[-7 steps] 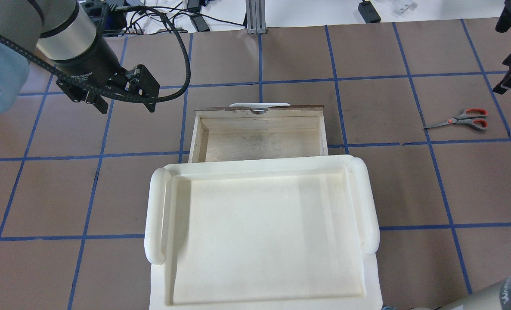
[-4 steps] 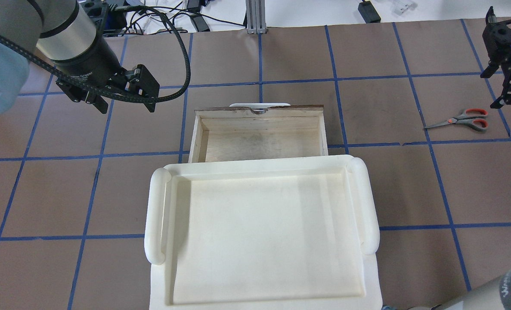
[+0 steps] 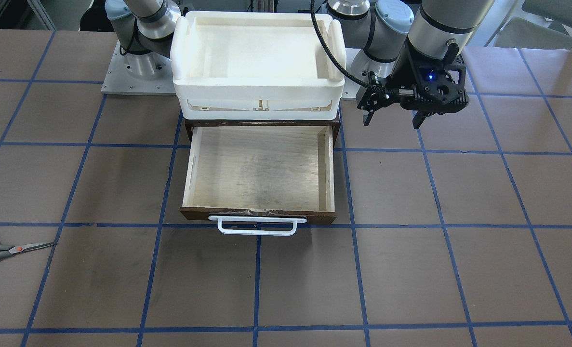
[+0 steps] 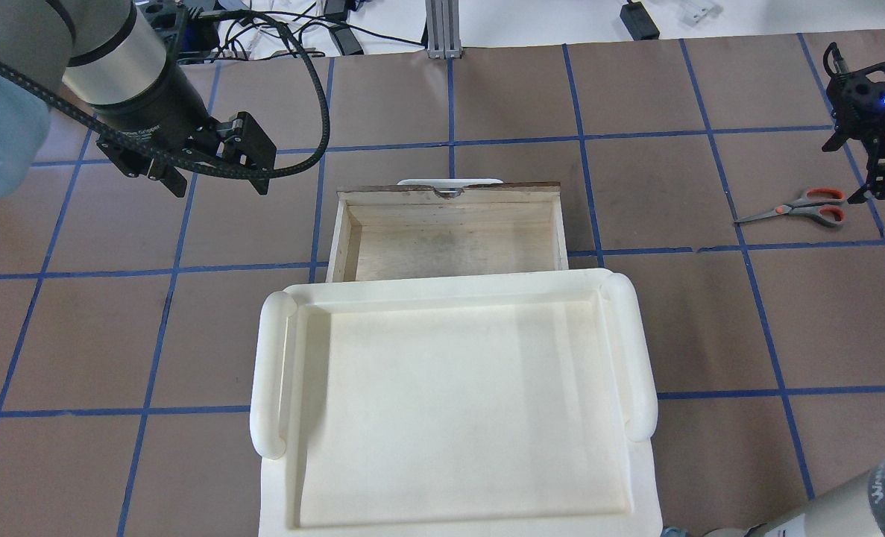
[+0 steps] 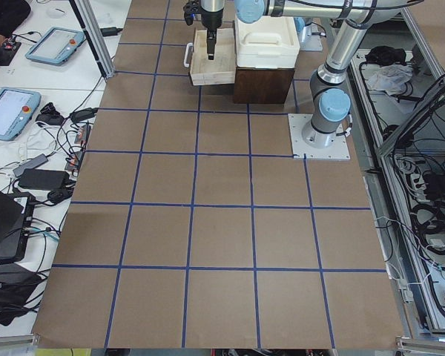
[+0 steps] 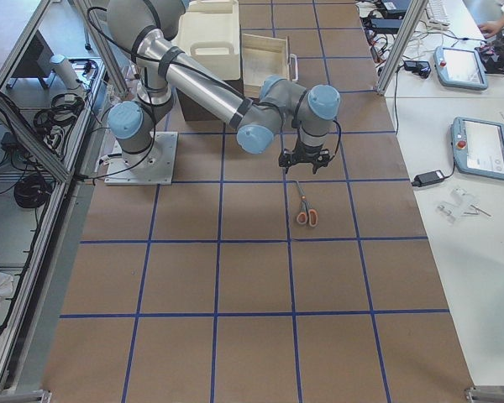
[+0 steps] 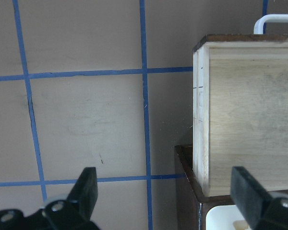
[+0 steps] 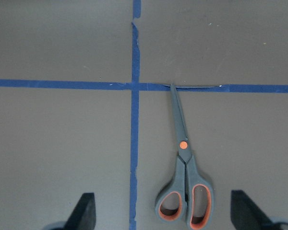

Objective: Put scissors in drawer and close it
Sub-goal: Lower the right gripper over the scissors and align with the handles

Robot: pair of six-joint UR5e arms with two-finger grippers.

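front-facing view: the left arm reaches down from its base with the left gripper [image 3: 392, 122] hanging above the table [image 3: 459, 270], just off the drawer [image 3: 331, 168] on the robot's left, near the cabinet end. its fingers are spread wide and hold nothing. the drawer is pulled out toward the far side, its plywood floor bare and its white handle [image 3: 257, 226] farthest from the robot. a white tray [image 3: 259, 103] sits on the cabinet above it. the scissors [image 3: 6, 249] lie flat on the table, well apart from the drawer on the robot's right.

overhead view: the right gripper [image 4: 860, 168] hangs at the table's right edge over the handle loops. the closed blades point left toward the drawer.

left side view: the left gripper points straight down beside the drawer's side.

right side view: the right arm is bent low, its wrist turned down, with the gripper above the handle loops of the scissors.

left wrist view: both fingers stand far apart, the left one over bare table, with the drawer's side wall between them.

right wrist view: the fingers are wide and empty. the loops lie between them, touching neither, and the blade tip meets a blue tape line [image 8: 62, 83].
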